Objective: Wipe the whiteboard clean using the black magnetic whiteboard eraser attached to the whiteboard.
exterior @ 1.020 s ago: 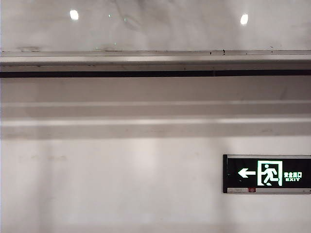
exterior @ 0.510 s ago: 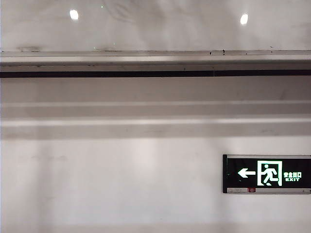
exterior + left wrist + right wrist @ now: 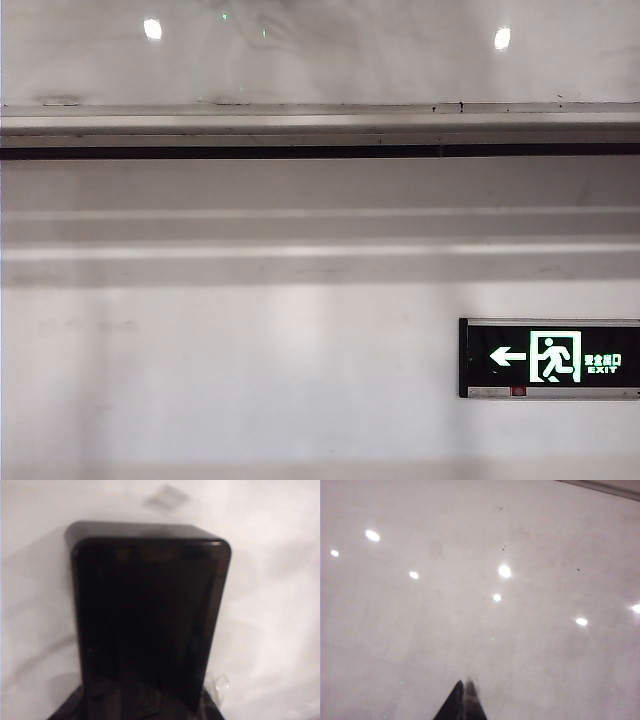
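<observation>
Black, tapered right gripper [image 3: 464, 700] fingertips

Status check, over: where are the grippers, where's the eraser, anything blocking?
Left gripper shut on eraser, against the whiteboard. Right gripper shut, empty, pointed at board. Nothing in the way.

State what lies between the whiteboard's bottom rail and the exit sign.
In the exterior view, only bare white wall with a thin black strip under the rail separates the whiteboard from the exit sign.

- On the whiteboard [image 3: 320, 60], the faint grey reflection near the top edge has shifted and changed shape.
- The tiny green glints have moved with it.
</observation>
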You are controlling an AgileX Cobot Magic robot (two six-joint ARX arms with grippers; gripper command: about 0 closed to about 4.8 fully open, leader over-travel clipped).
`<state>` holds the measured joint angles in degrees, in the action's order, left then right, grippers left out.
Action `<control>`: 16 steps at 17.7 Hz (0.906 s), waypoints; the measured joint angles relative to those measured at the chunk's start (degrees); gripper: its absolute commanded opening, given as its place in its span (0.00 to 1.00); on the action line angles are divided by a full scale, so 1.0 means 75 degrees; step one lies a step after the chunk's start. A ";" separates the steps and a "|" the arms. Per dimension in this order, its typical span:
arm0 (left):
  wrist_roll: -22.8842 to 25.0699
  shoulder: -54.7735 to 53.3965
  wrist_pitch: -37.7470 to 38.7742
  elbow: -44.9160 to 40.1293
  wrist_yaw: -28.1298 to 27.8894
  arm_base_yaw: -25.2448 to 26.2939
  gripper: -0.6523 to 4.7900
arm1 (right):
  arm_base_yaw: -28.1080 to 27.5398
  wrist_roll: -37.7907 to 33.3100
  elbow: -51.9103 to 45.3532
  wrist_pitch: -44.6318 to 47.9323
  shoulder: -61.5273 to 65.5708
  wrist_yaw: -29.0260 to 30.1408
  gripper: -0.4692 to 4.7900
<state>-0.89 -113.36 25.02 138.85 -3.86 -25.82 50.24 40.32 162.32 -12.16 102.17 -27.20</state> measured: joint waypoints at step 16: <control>-0.0251 -0.0076 -0.0449 0.0169 -0.0143 0.0245 0.32 | 0.0268 -0.0003 -0.0003 -0.0108 0.0000 0.0000 0.08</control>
<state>-2.76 -113.93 21.65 140.11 -4.93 -23.99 52.25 40.29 162.30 -12.97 102.17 -27.20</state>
